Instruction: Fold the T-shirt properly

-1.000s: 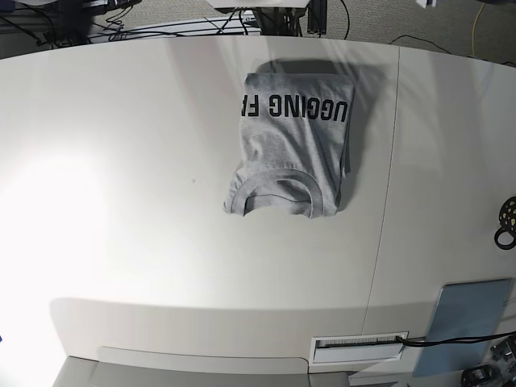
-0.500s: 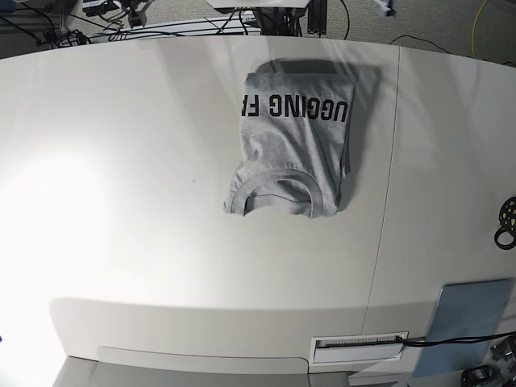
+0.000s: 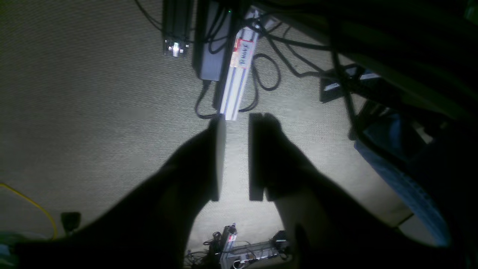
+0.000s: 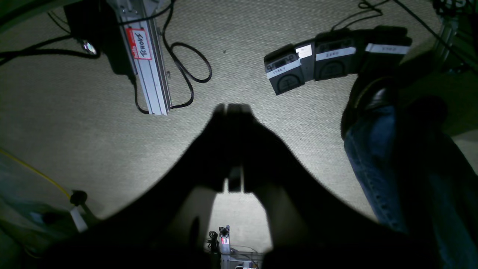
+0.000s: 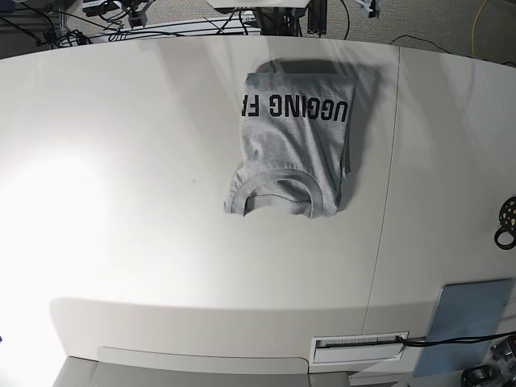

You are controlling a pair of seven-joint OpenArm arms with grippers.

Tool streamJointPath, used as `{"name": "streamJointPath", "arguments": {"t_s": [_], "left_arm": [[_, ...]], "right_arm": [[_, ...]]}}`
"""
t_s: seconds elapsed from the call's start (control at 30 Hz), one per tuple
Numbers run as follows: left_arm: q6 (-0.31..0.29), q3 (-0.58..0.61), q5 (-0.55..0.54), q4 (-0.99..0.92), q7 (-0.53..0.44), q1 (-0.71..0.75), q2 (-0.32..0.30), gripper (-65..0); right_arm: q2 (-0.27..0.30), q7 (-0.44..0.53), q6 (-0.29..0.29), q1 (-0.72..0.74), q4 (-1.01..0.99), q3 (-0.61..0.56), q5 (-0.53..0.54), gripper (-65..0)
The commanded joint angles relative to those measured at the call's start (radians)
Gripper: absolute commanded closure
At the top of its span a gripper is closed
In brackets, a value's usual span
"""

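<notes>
The T-shirt (image 5: 289,145) is seen lying folded into a tidy rectangle on the white table (image 5: 121,201), toward the far middle, a bit right of centre in the base view. The ribbed collar is turned toward the near edge, and the black lettering runs across the far end, upside down from this camera. Nothing is touching it, and only the ends of both arms are caught at the top edge of the base view.

So both grippers are well away from the shirt, out past the far edge of the table and pointed down at the carpet (image 3: 93,112). Going left to right in the base view: the right gripper (image 4: 234,147) is on that side first. In its wrist view the two fingers are pressed together with no gap at the tips, nothing pinched between them. Below it, an aluminium rail (image 4: 147,63) with a red label, some black cables, a row of black boxes (image 4: 328,61) and a leg in blue jeans (image 4: 381,164) are seen on the floor.

The left gripper (image 3: 237,157) is shown with its fingers parted by a narrow gap, and nothing is held in that gap, just carpet seen through it.

Container-wise, nothing that holds anything is spotted. Only a blue-grey pad (image 5: 468,322) is sitting at the near right corner and a small black ring thing (image 5: 508,216) at the right edge, both far from the shirt.
</notes>
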Motion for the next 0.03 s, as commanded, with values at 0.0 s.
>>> {"name": "streamJointPath", "arguments": {"t_s": [0.0], "left_arm": [[-0.007, -0.001, 0.000, 0.002, 0.000, 0.008, -0.006, -13.0]], "right_arm": [[0.011, 0.008, 0.003, -0.008, 0.002, 0.002, -0.005, 0.0]]}}
